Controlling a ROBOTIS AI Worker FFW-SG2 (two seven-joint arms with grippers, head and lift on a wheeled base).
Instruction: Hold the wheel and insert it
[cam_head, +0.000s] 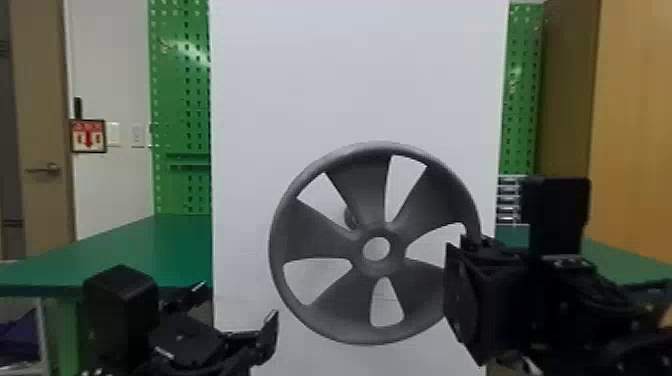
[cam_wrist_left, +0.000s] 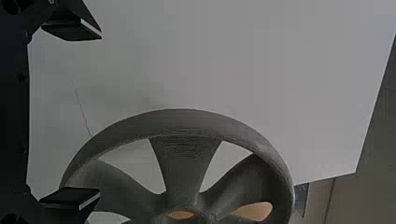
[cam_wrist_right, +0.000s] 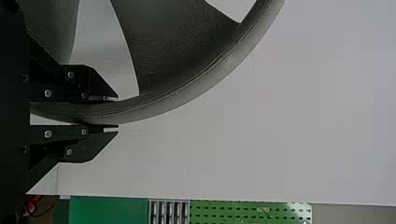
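Observation:
A grey five-spoked wheel (cam_head: 320, 235) stands upright before a white panel, its right rim at my right gripper (cam_head: 465, 240). In the right wrist view that gripper (cam_wrist_right: 116, 112) is shut on the rim of the wheel (cam_wrist_right: 187, 95), one finger on each side. My left gripper (cam_head: 235, 312) is open at the lower left of the wheel in the head view, with nothing between its fingers. The left wrist view has the left gripper (cam_wrist_left: 84, 114) with fingers wide apart, and the wheel (cam_wrist_left: 182, 122) beyond them. Behind the wheel a small round peg (cam_head: 350, 216) is partly hidden by a spoke.
The tall white panel (cam_head: 280, 90) rises behind the wheel. Green tables (cam_head: 145, 250) flank it, with green pegboards (cam_head: 180, 100) behind. A small drawer rack (cam_head: 508, 200) stands to the right, near a wooden cabinet (cam_head: 635, 125).

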